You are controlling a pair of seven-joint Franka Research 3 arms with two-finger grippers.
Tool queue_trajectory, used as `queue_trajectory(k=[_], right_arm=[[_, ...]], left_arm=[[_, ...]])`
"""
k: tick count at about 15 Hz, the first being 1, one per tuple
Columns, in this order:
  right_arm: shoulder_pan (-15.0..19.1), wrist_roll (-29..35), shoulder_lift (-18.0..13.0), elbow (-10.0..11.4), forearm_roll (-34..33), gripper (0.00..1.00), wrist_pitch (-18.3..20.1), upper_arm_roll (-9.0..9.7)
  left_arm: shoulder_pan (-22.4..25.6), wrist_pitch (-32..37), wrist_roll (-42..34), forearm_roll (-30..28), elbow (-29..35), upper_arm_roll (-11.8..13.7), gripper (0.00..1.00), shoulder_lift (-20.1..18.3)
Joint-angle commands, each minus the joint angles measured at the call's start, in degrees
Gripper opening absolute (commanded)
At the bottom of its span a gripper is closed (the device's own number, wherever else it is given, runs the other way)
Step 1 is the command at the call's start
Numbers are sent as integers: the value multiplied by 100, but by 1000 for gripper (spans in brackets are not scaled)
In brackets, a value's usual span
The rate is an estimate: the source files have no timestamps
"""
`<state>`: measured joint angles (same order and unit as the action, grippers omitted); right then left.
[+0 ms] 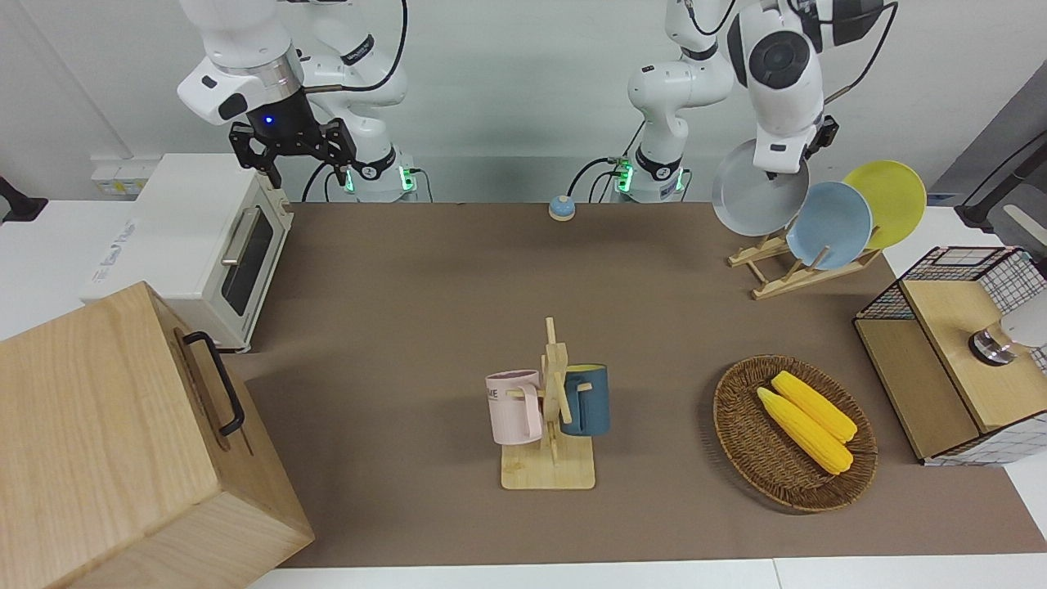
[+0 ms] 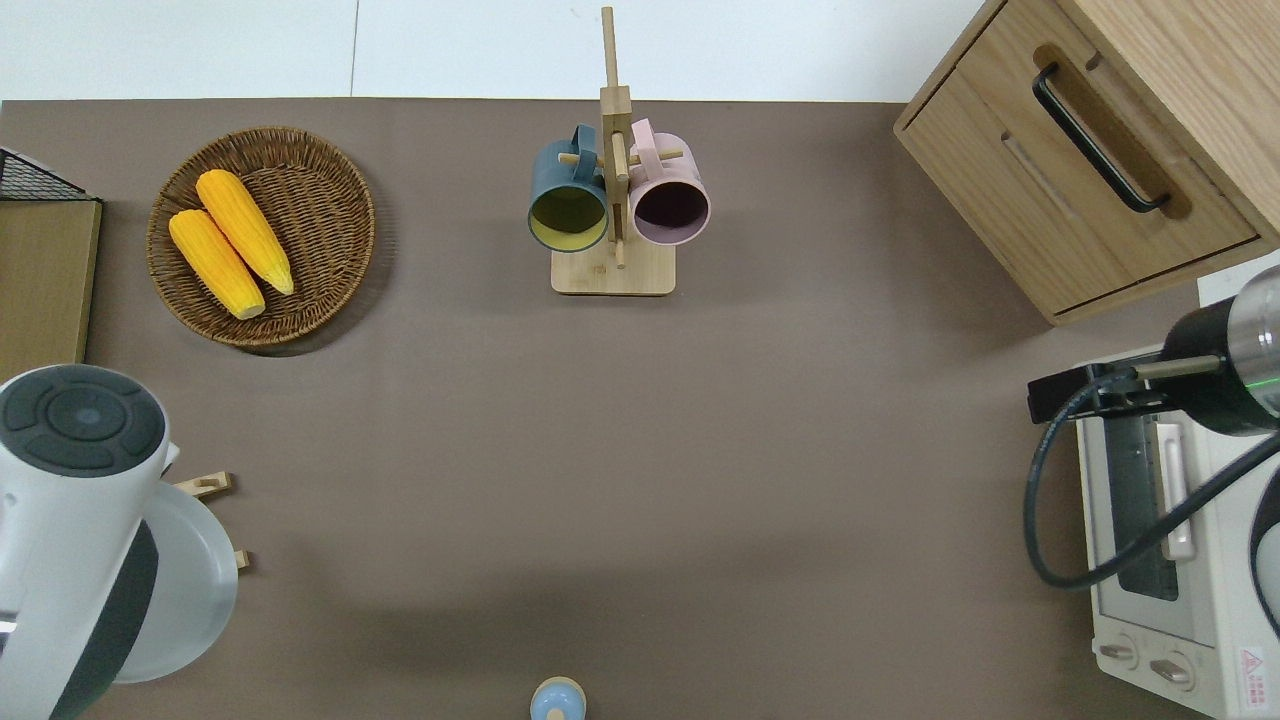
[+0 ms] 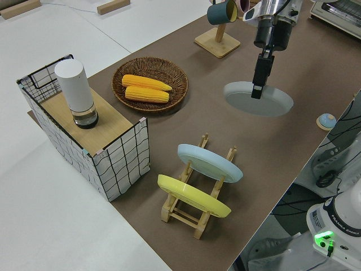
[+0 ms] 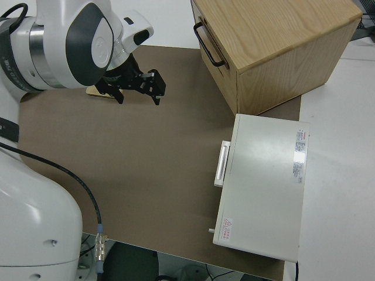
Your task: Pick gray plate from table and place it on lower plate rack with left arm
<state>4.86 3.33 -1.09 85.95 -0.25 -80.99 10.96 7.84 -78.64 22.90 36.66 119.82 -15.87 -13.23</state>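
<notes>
My left gripper (image 3: 258, 90) is shut on the rim of the gray plate (image 1: 754, 200), which hangs tilted in the air. In the overhead view the plate (image 2: 195, 590) is over the low end of the lower plate rack (image 1: 781, 274), half hidden under my left arm. The plate's edge overlaps the light blue plate (image 1: 830, 225) standing in the rack, with the yellow plate (image 1: 887, 200) in the slot beside it. In the left side view the gray plate (image 3: 271, 104) hangs apart from the rack (image 3: 194, 217). The right gripper (image 1: 290, 151) is open and parked.
A wooden mug stand (image 1: 550, 409) with a pink and a blue mug stands mid-table. A wicker basket (image 1: 740, 433) of corn and a wire crate (image 1: 953, 352) are at the left arm's end. A toaster oven (image 1: 204, 245) and a wooden cabinet (image 1: 123, 442) are at the right arm's end.
</notes>
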Motion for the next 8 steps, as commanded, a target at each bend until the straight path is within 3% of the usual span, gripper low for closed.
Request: queue_trajectory(k=[1, 8], right_arm=[[41, 1, -14, -35, 43, 987, 74, 38], [41, 1, -14, -35, 43, 987, 83, 29]], left_arm=[[7, 85, 153, 500, 191, -12, 0, 66], [-98, 94, 881, 1229, 446, -21, 0, 435]])
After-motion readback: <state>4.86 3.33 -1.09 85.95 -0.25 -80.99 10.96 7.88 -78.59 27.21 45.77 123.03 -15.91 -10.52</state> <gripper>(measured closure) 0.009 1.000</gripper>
